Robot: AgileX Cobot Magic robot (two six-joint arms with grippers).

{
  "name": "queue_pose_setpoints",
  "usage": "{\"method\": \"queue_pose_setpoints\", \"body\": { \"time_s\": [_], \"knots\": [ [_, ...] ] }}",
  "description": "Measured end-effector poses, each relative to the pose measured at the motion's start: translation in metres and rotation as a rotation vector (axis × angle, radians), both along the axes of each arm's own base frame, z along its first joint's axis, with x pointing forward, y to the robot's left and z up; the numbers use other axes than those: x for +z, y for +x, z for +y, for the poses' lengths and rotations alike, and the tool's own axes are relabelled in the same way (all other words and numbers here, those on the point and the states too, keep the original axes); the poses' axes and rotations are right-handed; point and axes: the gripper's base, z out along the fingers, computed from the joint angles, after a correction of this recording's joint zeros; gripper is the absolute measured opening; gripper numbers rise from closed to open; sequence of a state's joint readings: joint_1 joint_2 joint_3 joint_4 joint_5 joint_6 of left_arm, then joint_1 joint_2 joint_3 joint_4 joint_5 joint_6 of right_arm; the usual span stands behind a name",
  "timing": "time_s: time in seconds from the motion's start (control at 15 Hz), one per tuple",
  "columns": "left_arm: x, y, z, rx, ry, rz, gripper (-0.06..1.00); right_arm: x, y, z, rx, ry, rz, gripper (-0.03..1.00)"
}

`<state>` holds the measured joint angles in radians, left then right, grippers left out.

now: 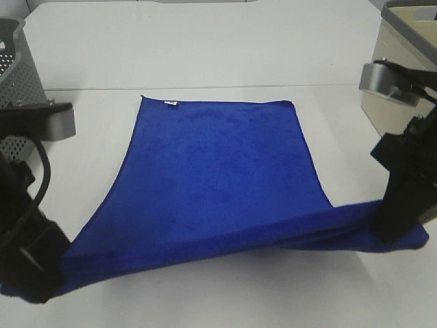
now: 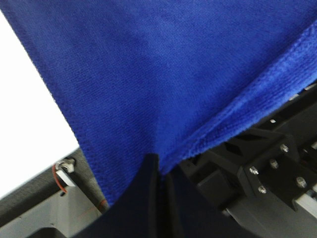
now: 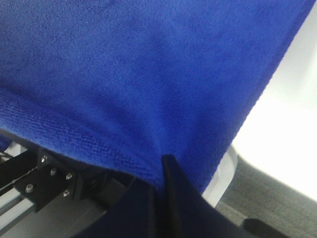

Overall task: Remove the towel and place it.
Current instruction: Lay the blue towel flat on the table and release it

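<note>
The royal-blue towel [image 1: 218, 171] lies spread on the white table [image 1: 205, 61], its far edge flat, with a small white tag [image 1: 171, 103] at the far left corner. Its near edge is raised and stretched between my two grippers. My left gripper [image 1: 42, 272] is shut on the near left corner, and my right gripper [image 1: 398, 220] is shut on the near right corner. In the left wrist view the towel [image 2: 148, 74] runs into the closed jaws of the left gripper [image 2: 158, 166]. The right wrist view shows the towel [image 3: 148, 64] pinched in the right gripper [image 3: 161, 166].
A grey perforated basket [image 1: 17, 75] stands at the far left of the table. A beige basket [image 1: 403, 61] stands at the far right, close behind my right arm. A table seam runs just beyond the towel's far edge.
</note>
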<state>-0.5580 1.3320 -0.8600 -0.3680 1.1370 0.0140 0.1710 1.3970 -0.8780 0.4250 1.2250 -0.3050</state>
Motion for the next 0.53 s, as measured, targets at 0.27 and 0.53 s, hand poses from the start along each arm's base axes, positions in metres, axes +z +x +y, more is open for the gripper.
{"method": "queue_pose_setpoints", "body": {
  "time_s": [0.27,0.53],
  "knots": [
    [-0.017,-0.03,-0.003,-0.005,0.001,0.102,0.0,-0.023,-0.035,-0.003,-0.019,0.016,0.115,0.02],
    [-0.032,-0.05,-0.004,-0.024,0.02,0.171,0.0,-0.044,-0.057,-0.005,-0.049,0.03,0.233,0.02]
  ]
}}
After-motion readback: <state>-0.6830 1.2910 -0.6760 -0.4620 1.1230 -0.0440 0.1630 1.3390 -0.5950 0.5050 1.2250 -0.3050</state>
